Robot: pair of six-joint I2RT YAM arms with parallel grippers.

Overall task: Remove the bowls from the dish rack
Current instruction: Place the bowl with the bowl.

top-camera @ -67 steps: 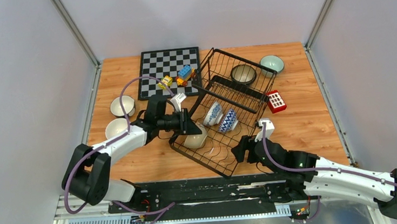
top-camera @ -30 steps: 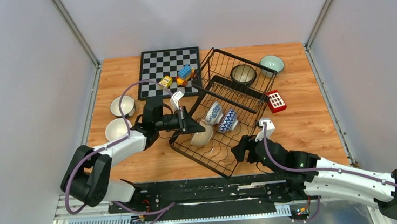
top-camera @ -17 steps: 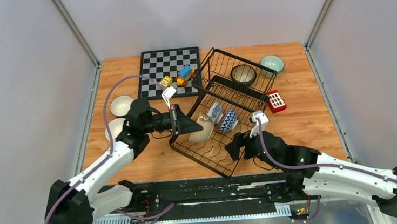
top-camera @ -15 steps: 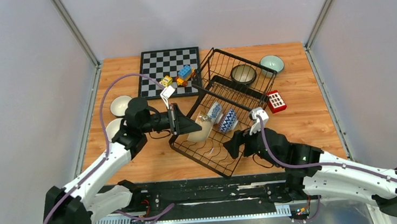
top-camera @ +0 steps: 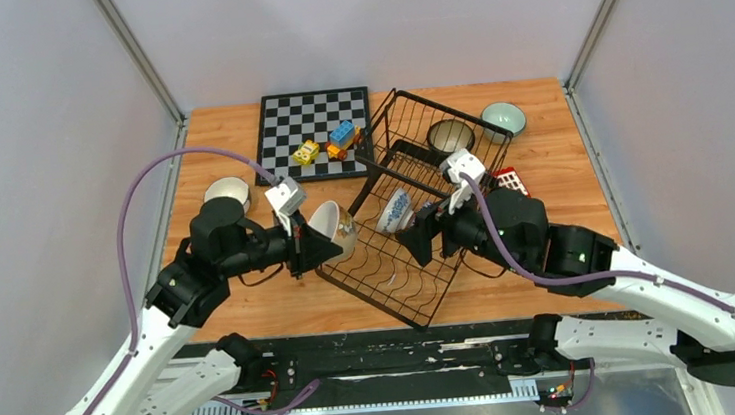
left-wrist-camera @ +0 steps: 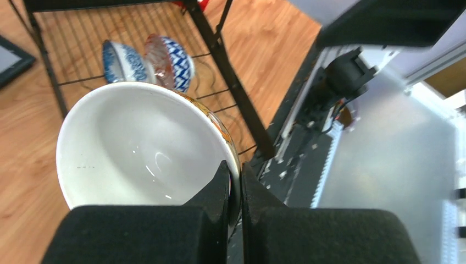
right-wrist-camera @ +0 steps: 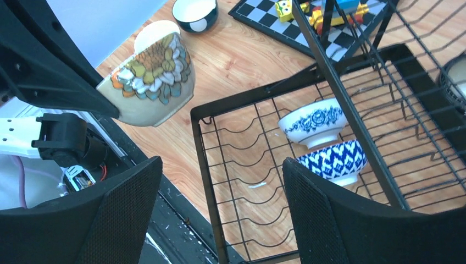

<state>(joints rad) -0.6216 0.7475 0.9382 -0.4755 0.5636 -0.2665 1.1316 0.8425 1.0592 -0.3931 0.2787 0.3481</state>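
My left gripper (top-camera: 318, 242) is shut on the rim of a beige flowered bowl (top-camera: 333, 227) with a white inside (left-wrist-camera: 137, 148), held in the air just left of the dish rack's (top-camera: 380, 277) near left corner. In the left wrist view the jaws (left-wrist-camera: 234, 171) pinch the rim. The bowl also shows in the right wrist view (right-wrist-camera: 151, 82). My right gripper (top-camera: 416, 238) is open and empty above the rack floor (right-wrist-camera: 204, 148), beside two blue-and-white bowls (right-wrist-camera: 313, 122) (right-wrist-camera: 332, 160). A dark speckled bowl (top-camera: 451, 137) sits at the rack's far end.
A mint green bowl (top-camera: 503, 116) stands on the table past the rack. A blue-banded bowl (top-camera: 228, 191) sits at the left. The chessboard (top-camera: 311, 122) holds toy blocks (top-camera: 341, 135). A red block (top-camera: 516, 178) lies right of the rack.
My left gripper has lifted the beige bowl out of the rack, up and to the left. My right arm has risen and reached forward over the rack toward the blue-and-white bowls.
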